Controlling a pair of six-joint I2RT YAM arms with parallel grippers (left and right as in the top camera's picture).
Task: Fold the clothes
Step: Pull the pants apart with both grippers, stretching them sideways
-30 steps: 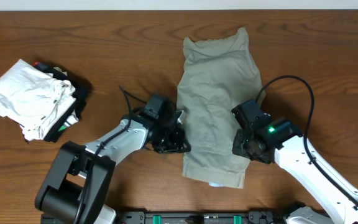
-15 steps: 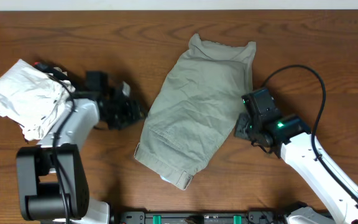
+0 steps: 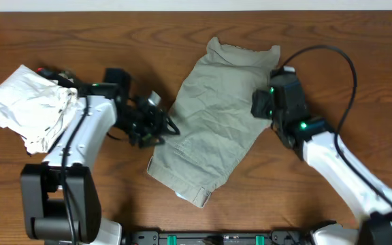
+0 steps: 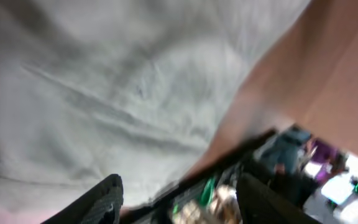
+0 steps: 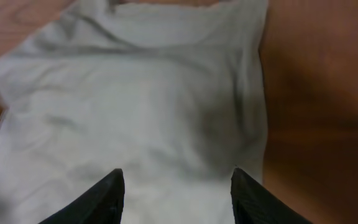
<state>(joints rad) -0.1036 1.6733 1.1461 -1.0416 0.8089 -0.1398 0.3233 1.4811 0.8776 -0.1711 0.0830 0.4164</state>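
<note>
Fingers spread and empty, the left gripper (image 3: 158,124) at nine o'clock of the green garment (image 3: 213,133) and the right gripper (image 3: 260,107) at three are lining up, I judge, to pinch its edges.

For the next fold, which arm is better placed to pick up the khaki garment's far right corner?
Probably the right. The right gripper hangs open at the garment's right edge, just short of that corner; the left gripper is open at the opposite edge.

no readable text, labels or numbers
</note>
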